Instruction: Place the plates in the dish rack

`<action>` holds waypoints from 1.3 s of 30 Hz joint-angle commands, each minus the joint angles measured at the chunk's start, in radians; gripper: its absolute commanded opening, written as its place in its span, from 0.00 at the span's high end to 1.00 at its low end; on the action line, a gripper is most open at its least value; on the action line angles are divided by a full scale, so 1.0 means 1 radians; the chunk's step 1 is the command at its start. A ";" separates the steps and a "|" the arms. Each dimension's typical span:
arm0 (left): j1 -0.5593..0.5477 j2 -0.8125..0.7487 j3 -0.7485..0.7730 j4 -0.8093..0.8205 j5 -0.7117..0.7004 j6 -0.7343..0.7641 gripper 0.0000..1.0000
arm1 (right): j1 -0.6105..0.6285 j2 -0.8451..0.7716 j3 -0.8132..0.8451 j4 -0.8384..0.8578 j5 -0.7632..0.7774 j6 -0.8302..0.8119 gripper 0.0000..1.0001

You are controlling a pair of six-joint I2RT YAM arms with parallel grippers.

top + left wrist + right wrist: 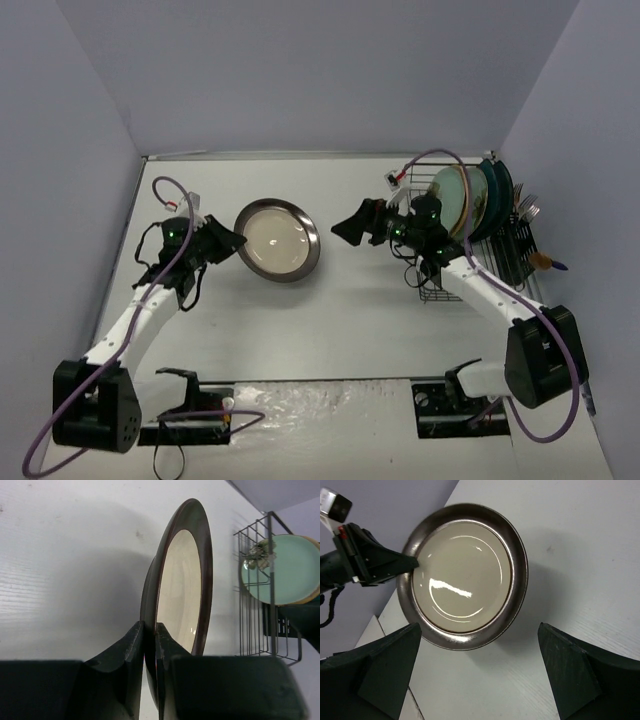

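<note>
A round cream plate with a dark brown rim is at the middle left of the table. My left gripper is shut on its left rim; in the left wrist view the fingers pinch the rim of the plate. My right gripper is open and empty, just right of the plate and apart from it. In the right wrist view it faces the plate. The black wire dish rack stands at the right, holding a mint-green plate and teal plates upright.
A cutlery holder with utensils hangs on the rack's right side. The rack and the mint plate show beyond the held plate. Grey walls close in the table on the left, back and right.
</note>
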 commanded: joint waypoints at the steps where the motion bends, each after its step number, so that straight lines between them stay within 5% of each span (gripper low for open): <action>1: -0.001 -0.143 0.072 0.132 0.093 -0.084 1.00 | 0.024 0.070 0.063 0.095 -0.084 0.038 0.00; 13: 0.000 -0.238 0.052 0.216 0.149 -0.186 1.00 | 0.080 0.232 0.135 0.176 -0.186 0.053 0.02; 22: 0.000 -0.237 0.046 0.277 0.174 -0.216 1.00 | 0.093 0.278 0.143 0.260 -0.234 0.103 0.21; 36: 0.001 -0.233 0.022 0.225 0.170 -0.161 1.00 | 0.093 0.222 0.152 0.212 -0.160 0.073 0.99; 39: 0.000 -0.233 0.013 0.197 0.158 -0.131 0.94 | 0.091 0.172 0.165 0.129 -0.105 0.017 1.00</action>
